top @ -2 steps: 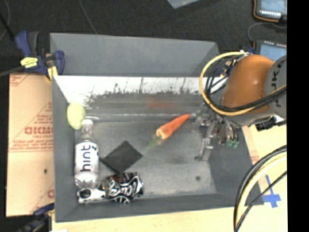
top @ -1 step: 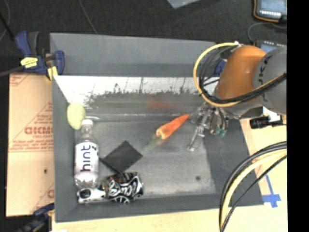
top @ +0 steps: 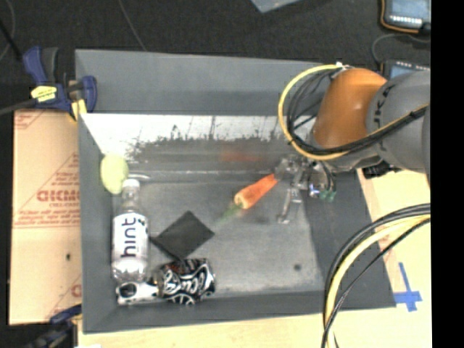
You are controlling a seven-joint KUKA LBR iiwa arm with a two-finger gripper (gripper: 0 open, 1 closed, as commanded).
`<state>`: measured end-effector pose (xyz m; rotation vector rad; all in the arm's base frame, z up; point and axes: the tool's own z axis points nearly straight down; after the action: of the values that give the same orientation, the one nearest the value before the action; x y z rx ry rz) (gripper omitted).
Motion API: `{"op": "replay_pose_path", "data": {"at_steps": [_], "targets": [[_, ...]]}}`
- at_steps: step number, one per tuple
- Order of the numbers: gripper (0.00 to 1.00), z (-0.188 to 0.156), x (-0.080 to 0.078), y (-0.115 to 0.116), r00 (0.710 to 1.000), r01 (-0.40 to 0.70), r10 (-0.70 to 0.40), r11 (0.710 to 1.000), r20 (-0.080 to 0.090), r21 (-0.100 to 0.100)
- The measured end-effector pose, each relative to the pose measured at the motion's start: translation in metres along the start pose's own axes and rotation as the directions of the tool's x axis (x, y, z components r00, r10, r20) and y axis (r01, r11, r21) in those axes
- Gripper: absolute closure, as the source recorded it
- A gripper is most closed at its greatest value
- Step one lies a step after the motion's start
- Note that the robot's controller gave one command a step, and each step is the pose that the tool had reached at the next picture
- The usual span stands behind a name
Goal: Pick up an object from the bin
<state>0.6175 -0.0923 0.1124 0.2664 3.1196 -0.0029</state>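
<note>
1. Hanging low over the right half of the bin, the hand sat just beside the thin orange end of a toy carrot, on the side nearer the right edge. Nothing showed in its grip, and whether it was wide or narrow could not be told.
2. The carrot lay slanted near the bin's middle, its green stalk pointing toward the near-left corner. It lay alone on bare floor, which probably made it the easiest pick, with no neighbour to crowd a grasp.
3. The other things were gathered well apart from it by the left edge: a clear bottle, a pale green ball at its neck, a black square beside it, and a crumpled black-and-white wrapper near the near-left corner.
4. By my judgement the pick was not yet made. The hand would need to centre over the carrot's body and close across its narrow width.
</note>
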Motion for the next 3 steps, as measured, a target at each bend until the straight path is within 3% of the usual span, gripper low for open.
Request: {"op": "replay_pose_path", "data": {"at_steps": [1,2,3], "targets": [[0.0,0.021,-0.004,0.034,0.995,0.103,-0.103,0.995,-0.002,0.0],[1.0,0.021,-0.001,0.015,0.82,0.572,-0.572,0.82,0.002,0.002],[1.0,0.021,-0.001,0.016,0.82,0.573,-0.573,0.82,0.002,0.001]]}}
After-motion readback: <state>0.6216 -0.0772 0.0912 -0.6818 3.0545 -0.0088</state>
